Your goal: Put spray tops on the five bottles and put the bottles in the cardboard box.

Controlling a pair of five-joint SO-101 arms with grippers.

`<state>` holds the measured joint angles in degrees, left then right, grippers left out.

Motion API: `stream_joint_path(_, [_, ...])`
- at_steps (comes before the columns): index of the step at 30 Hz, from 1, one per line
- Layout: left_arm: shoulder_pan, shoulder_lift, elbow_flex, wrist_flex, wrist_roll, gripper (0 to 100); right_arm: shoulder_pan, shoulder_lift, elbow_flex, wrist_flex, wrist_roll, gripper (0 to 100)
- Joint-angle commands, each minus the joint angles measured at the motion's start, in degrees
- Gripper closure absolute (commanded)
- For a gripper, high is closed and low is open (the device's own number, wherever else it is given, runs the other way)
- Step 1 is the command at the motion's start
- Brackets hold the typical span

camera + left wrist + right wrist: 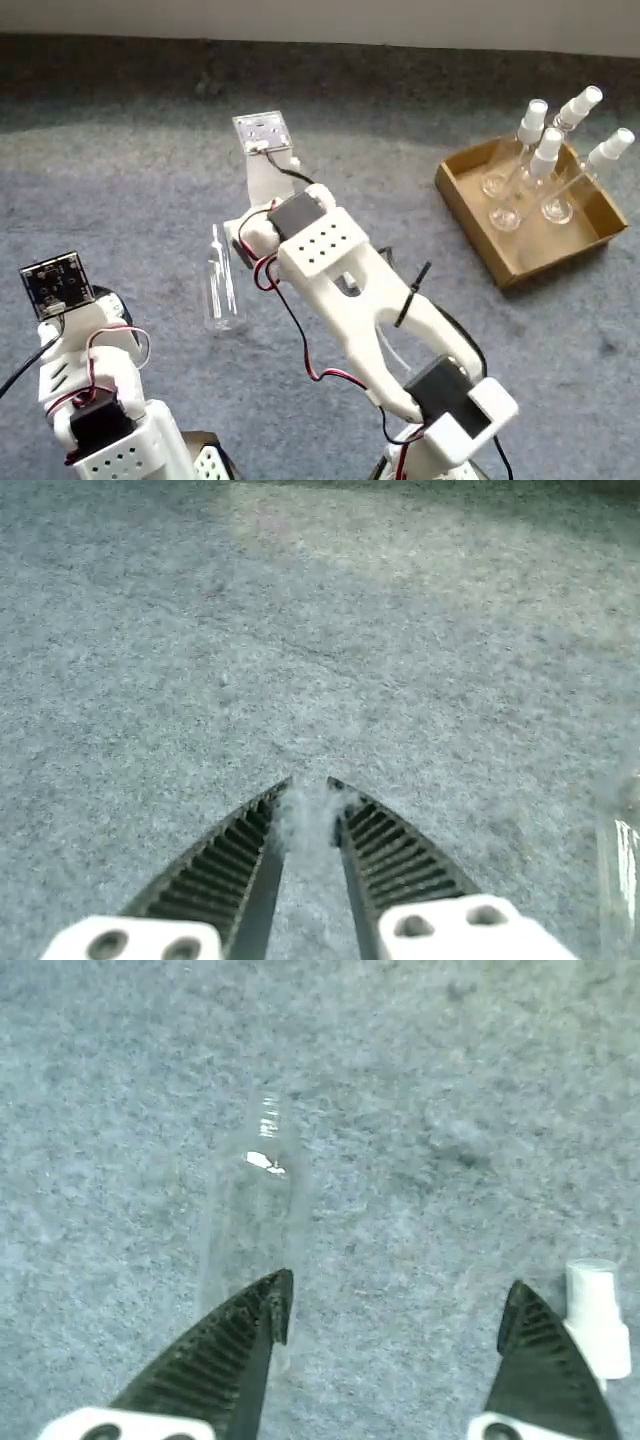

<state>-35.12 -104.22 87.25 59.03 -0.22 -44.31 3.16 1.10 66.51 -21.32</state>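
The grey felt table cover (120, 160) lies under everything. The right arm (340, 270) stretches over the middle of it, and the left arm (100, 400) stays at the near corner. The cardboard box (480, 235) sits far to the right side, well apart from both arms, and four bottles with spray tops (527, 150) stand inside it. The fifth bottle (220, 290), clear and without top, lies on its side on the cover just beside the right arm. The right gripper (398, 1290) is spread wide and holds nothing; one fingertip (278, 1295) overlaps this bottle. The left gripper (309, 782) is almost closed, with only a thin gap, and holds nothing. A white spray top (597, 1315) lies beside the right gripper's other finger.
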Motion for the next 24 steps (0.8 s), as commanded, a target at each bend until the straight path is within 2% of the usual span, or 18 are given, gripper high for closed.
stream_joint_path(1, [-2.33, -0.57, -0.48, -1.41, -0.53, 99, -2.07, 2.59, -8.22, -0.22, -4.84, 70.9])
stream_joint_path(12, [-2.07, -0.57, -0.40, -1.41, -0.53, 99, -3.74, 15.08, -20.44, -0.22, -6.51, 70.9])
stream_joint_path(18, [-1.89, -0.57, -0.40, -1.49, -0.53, 99, -3.65, 19.82, -27.12, -0.22, -15.21, 70.8])
stream_joint_path(20, [-1.80, -0.57, -0.40, -1.49, -0.53, 99, -4.09, 21.14, -28.62, -0.22, -16.09, 68.4])
stream_joint_path(24, [1.98, -0.57, -0.31, -1.49, -0.62, 99, -5.58, 23.52, -29.58, -0.22, -17.41, 57.0])
